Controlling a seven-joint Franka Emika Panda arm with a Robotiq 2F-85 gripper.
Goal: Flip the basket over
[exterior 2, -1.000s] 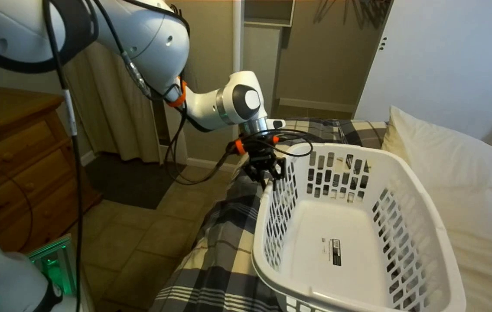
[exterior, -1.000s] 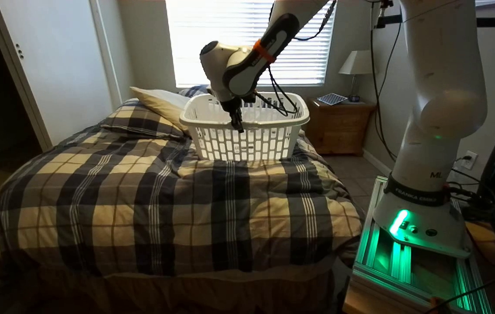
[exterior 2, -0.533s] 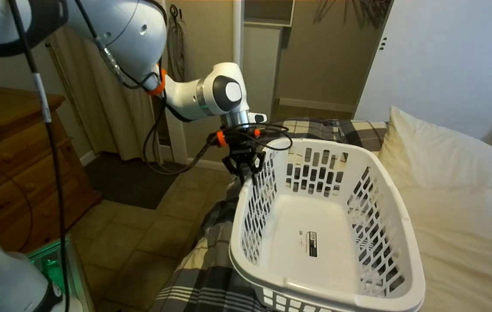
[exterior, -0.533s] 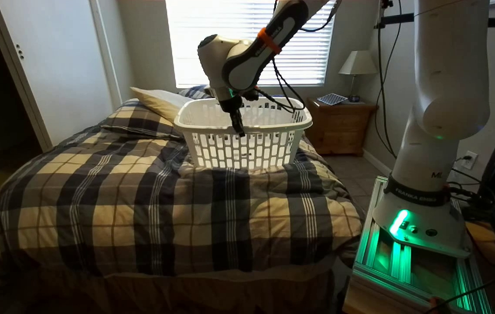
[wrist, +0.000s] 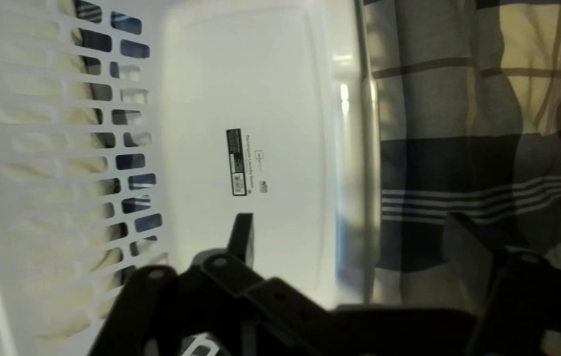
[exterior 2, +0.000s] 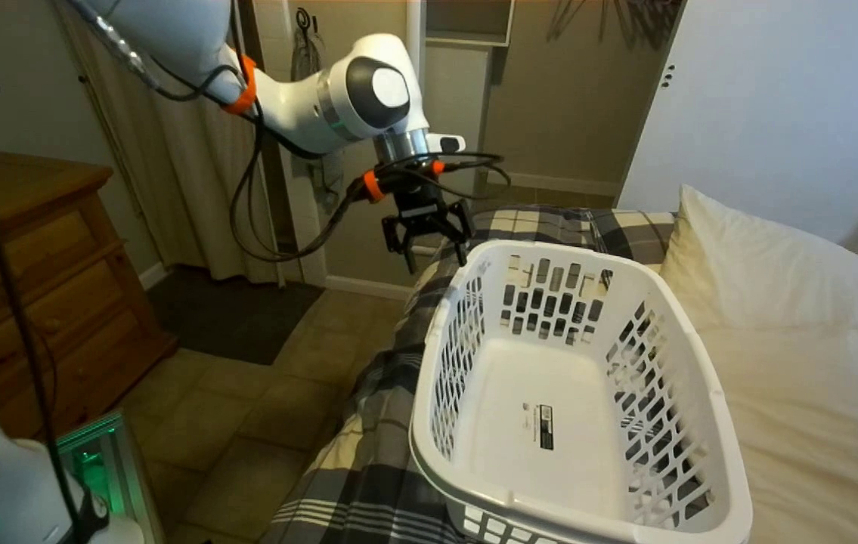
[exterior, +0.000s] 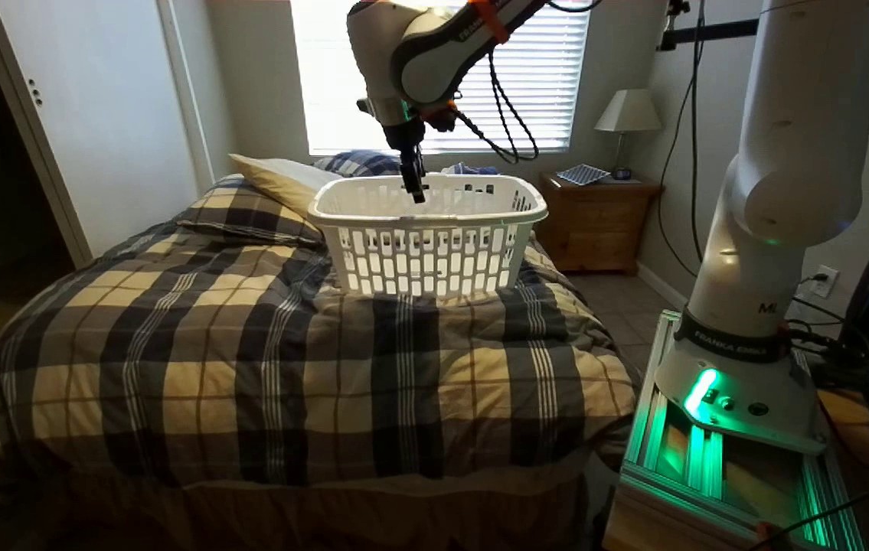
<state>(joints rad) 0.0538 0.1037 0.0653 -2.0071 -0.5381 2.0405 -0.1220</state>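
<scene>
The white slotted laundry basket (exterior: 480,220) is upright on the plaid bed, mouth upward. Its floor (exterior 2: 572,393) bears a black label, and nothing lies inside. My gripper (exterior 2: 437,267) hangs above the long rim on the robot's side, towards one end of it, pointing down with jaws spread wide. In the wrist view that rim (wrist: 359,148) runs below the gap of the gripper (wrist: 352,217): one fingertip is over the basket's interior, the opposite one over the bedcover. Nothing is between the fingers, and they look apart from the rim.
A cream pillow (exterior 2: 791,302) lies beyond the basket's far long side. Plaid bedcover (exterior: 281,360) spreads around the basket. A wooden nightstand (exterior: 595,226) with a lamp stands past the bed. Cables (exterior 2: 243,211) loop from the arm near the wrist.
The basket first slid towards the robot's side with my gripper closed over its rim. Since then the jaws have opened and risen off the rim, while the basket has stayed nearly in place.
</scene>
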